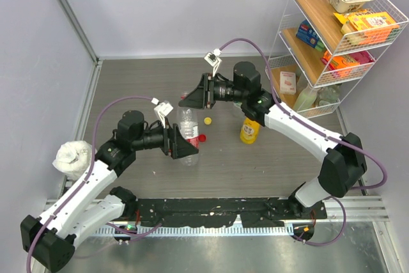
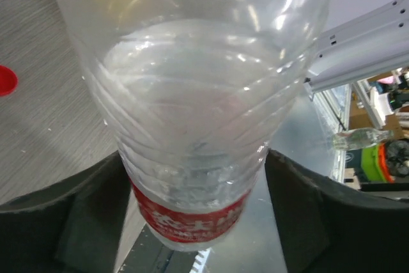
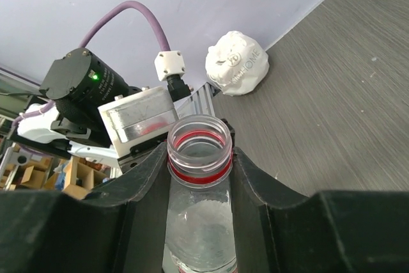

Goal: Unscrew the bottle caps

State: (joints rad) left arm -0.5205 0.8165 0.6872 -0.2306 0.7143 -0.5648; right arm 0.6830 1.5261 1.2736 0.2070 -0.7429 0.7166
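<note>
Left pincer (image 1: 183, 145) clamps red-label bottle (image 1: 187, 124); right pincer (image 1: 190, 99) straddles its bare neck, grip unclear. Red cap (image 1: 202, 137) lies beside bottle; next, release.

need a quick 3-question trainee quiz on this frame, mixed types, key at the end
1. True or false: the clear bottle has its cap on.
2. What grips the clear bottle's body? A) left gripper B) a human hand C) nothing
3. Fill in: two loose caps lie on the table, coloured ___ and ___.
Key: 1 false, the neck is open. 2 A. 3 red cap, yellow cap.
</note>
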